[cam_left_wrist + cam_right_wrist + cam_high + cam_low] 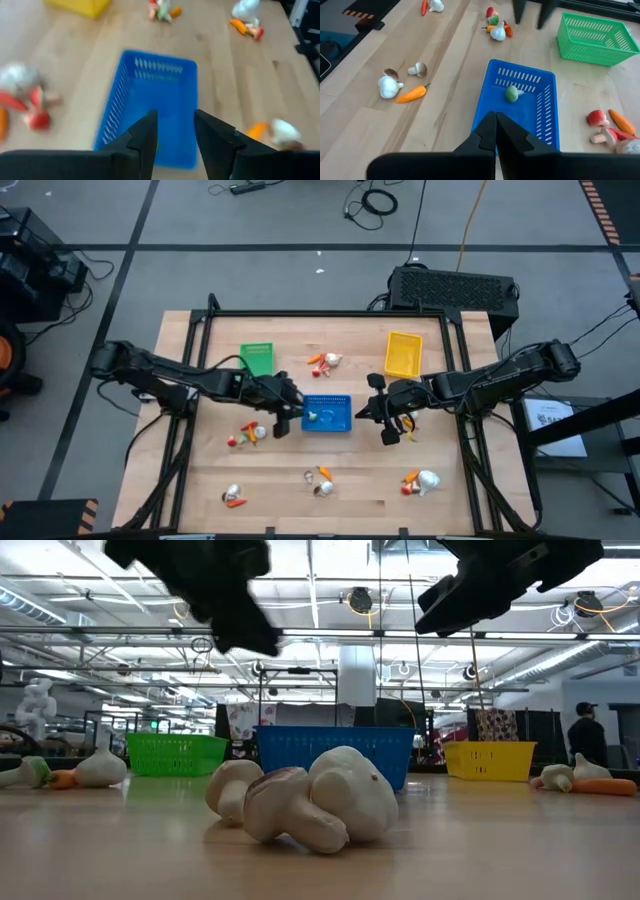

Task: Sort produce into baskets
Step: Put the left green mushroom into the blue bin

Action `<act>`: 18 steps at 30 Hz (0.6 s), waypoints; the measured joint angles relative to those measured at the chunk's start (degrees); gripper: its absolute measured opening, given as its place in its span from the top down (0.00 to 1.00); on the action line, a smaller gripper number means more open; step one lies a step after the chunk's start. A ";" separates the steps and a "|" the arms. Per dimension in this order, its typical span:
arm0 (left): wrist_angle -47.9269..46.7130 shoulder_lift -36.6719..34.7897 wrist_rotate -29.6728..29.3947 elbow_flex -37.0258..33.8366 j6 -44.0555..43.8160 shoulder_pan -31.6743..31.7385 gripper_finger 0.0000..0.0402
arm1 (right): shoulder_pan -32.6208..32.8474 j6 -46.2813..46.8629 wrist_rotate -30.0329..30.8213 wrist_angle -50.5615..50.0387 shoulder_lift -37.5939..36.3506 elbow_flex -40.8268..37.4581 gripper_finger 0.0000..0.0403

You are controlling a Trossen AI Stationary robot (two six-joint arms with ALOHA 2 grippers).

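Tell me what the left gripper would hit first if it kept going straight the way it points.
Probably the blue perforated plastic basket: the left gripper, open and empty, points over its near rim into its floor, though height is unclear.

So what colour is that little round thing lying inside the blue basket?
Green, with a pale bit beside it. The little round piece in the blue basket shows best in the right wrist view.

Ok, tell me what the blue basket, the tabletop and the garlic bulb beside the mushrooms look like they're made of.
Blue basket: looks like moulded plastic, uniform colour, walls pierced with thin slots.
Tabletop: looks like light wood, with visible plank seams and grain, matte finish.
Garlic bulb: likely smooth plastic or rubber, a white toy with a faint sheen; the exact material cannot be told.
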 joint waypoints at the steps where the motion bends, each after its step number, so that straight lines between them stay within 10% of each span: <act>1: -3.11 -0.88 0.02 0.00 -1.64 -0.79 0.66 | 0.00 -0.01 0.00 -0.02 0.00 0.00 1.00; 18: -30.33 -2.74 -2.36 -0.11 -15.18 -12.74 0.66 | 0.00 -1.57 0.02 3.59 0.02 0.02 1.00</act>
